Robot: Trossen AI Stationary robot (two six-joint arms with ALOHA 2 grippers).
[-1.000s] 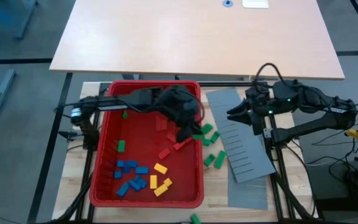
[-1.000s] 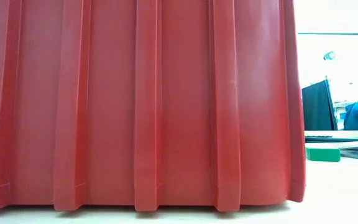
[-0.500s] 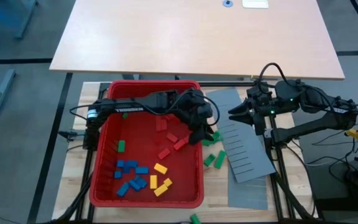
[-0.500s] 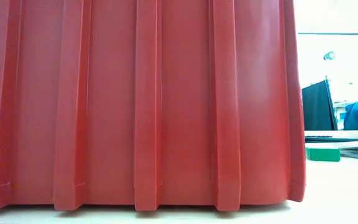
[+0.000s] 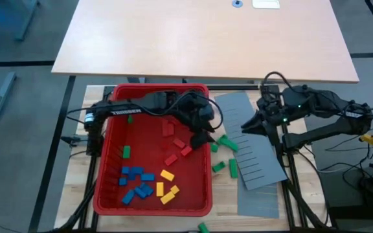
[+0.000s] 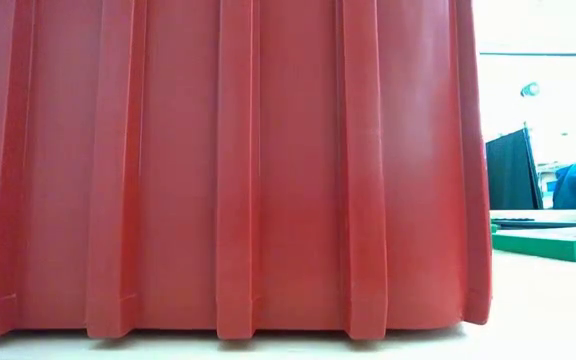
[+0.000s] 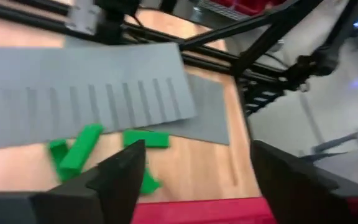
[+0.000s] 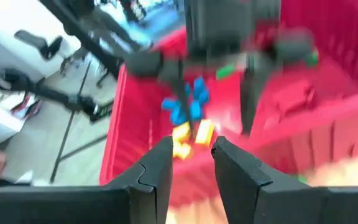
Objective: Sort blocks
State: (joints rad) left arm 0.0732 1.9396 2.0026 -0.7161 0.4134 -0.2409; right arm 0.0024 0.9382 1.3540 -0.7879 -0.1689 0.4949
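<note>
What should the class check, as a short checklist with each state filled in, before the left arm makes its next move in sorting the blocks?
1. Left gripper empty: ok; in its wrist view the fingers stand apart with nothing between them.
2. Left gripper placement: ok; it sits over the red bin's right rim.
3. Green blocks outside the bin: ok; several lie on the wood beside the grey slotted panel.
4. Green left in the bin: not ok; two green blocks lie near the left wall.
5. Right gripper out of the way: ok; it waits over the panel.
6. Low view useful: not ok; the bin wall fills it.
</note>
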